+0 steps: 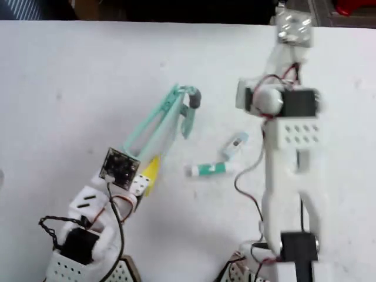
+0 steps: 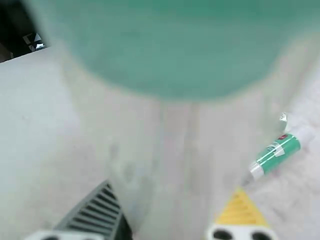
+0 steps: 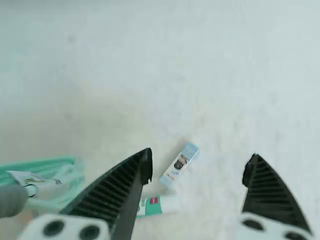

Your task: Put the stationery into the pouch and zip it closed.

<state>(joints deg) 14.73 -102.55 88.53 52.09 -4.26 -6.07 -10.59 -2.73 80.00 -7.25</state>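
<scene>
Pouch point(image 1: 158, 126), mint green with pale translucent sides, slanting from the centre of the high view down toward the lower left. Grey zip pull point(image 1: 194, 98) at its upper end. Lower end caught in the left gripper point(image 1: 147, 171), jaws (one yellow, one dark) clamped on the fabric. In the left wrist view, green edge looming close, pale side running down between the jaws.

On the white counter point(image 1: 88, 76), right of the pouch and apart from it: green-and-white glue stick point(image 1: 207, 169) lying flat, small pale-blue eraser point(image 1: 234, 145) just beside it, up and to the right.

Right gripper point(image 3: 200, 157) hanging above both — jaws spread wide, gripping nothing, eraser framed between them in the right wrist view, glue stick near one dark jaw.
</scene>
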